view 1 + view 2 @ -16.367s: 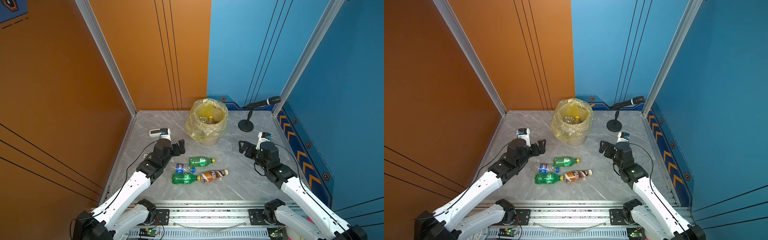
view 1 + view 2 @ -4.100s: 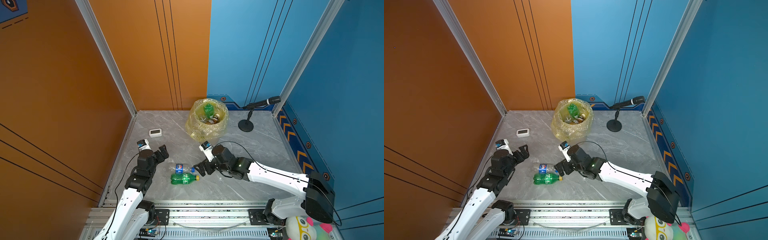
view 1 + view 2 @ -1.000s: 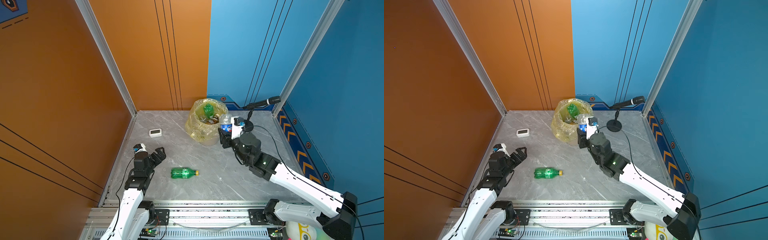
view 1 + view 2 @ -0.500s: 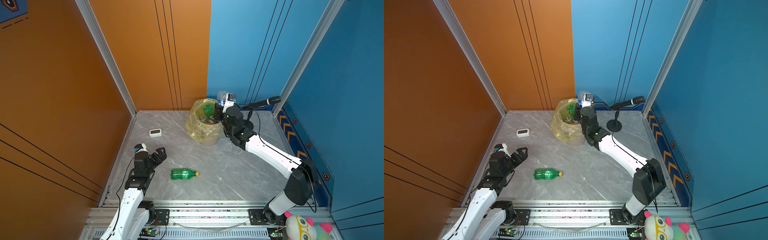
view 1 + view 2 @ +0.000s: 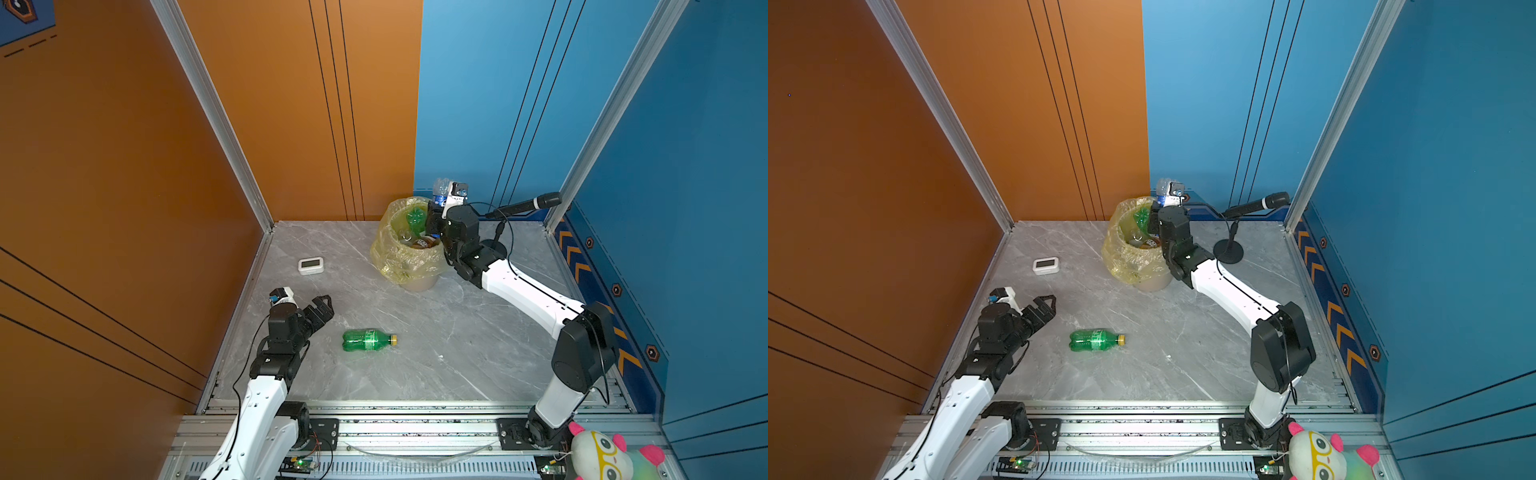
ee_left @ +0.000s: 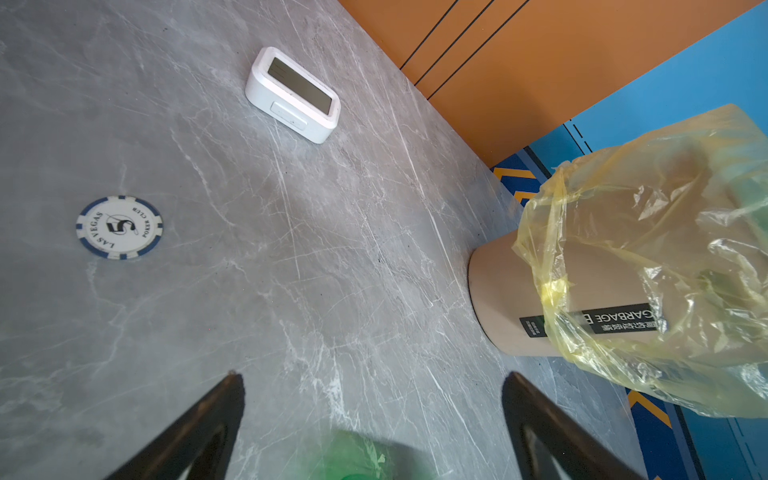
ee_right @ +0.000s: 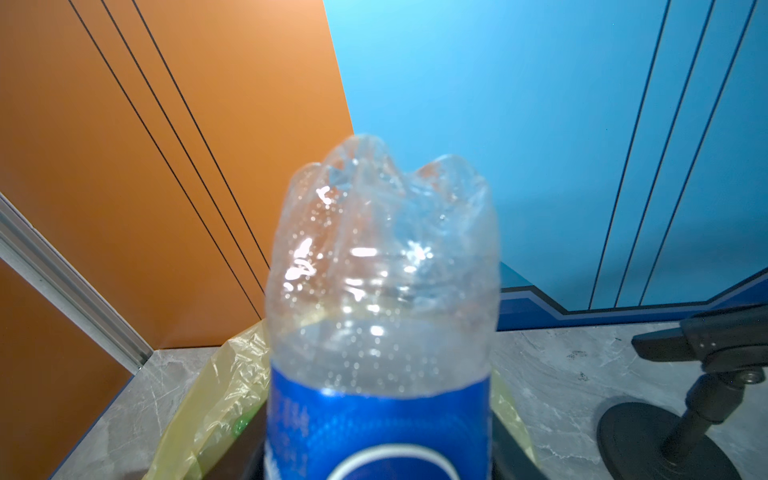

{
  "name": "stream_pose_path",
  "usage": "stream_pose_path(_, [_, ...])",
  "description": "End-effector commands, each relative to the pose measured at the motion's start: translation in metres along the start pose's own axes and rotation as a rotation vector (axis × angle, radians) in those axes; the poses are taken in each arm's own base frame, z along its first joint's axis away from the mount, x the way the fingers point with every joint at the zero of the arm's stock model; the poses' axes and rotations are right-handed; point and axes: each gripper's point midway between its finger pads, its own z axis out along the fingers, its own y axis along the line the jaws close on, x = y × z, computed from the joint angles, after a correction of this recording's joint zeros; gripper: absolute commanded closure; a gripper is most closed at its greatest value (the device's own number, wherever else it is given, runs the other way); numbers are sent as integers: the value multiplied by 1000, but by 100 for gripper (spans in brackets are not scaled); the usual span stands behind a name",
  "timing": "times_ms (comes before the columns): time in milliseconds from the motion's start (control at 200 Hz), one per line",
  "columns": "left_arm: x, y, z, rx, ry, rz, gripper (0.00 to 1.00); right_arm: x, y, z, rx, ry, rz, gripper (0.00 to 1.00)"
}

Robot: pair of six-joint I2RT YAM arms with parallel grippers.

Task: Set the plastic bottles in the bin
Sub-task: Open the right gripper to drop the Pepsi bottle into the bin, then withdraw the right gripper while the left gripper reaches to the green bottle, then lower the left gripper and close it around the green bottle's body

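Note:
A green yellow-capped bottle [image 5: 368, 340] [image 5: 1096, 340] lies on its side on the grey table. My left gripper [image 5: 322, 305] [image 5: 1044, 305] [image 6: 372, 382] stands open just left of it, touching nothing; the bottle's green blur [image 6: 353, 457] shows between the fingers in the left wrist view. My right gripper [image 5: 435, 212] [image 5: 1160, 210] [image 7: 378, 457] is opening around the clear blue-label Pepsi bottle [image 5: 439, 193] [image 5: 1163, 189] [image 7: 382, 270], held bottom-up above the right rim of the bin [image 5: 390, 257] [image 5: 1121, 257] [image 6: 519, 299] [image 7: 216, 386]. Inside the bin lie a green bottle [image 5: 414, 217] and a brown one [image 5: 426, 242].
A white timer [image 5: 311, 266] [image 5: 1045, 265] [image 6: 293, 93] sits left of the bin. A microphone on a round stand [image 5: 523, 204] [image 5: 1227, 251] stands right of it, close to my right arm. A poker chip [image 6: 119, 227] lies on the table. A plush toy [image 5: 611, 453] sits by the front rail.
My right arm has carried the Pepsi bottle from in front of the bin up to above its right rim. The left arm and the green bottle have also moved.

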Motion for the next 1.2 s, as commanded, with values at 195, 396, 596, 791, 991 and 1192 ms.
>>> stream_pose_path(195, [5, 2, 0, -9, 38, 17, 2, -29, -4, -15, 2, -23, 68, 0])
stream_pose_path(396, [7, -6, 1, 8, 86, 47, 2, -64, -26, -74, -12, -92, 152, 0])
stream_pose_path(596, [28, -14, 0, 2, 224, 75, 2, -11, -71, -128, 25, -2, 195, 0])
stream_pose_path(791, [61, -18, -22, -62, 353, 54, 2, 42, -115, -159, 123, 129, 160, 0])
stream_pose_path(991, [91, -10, -50, -162, 378, 12, 2, 59, -138, -176, 157, 170, 150, 0])
stream_pose_path(1192, [112, -9, -57, -169, 343, -97, 2, 63, -144, -181, 151, 173, 150, 0])
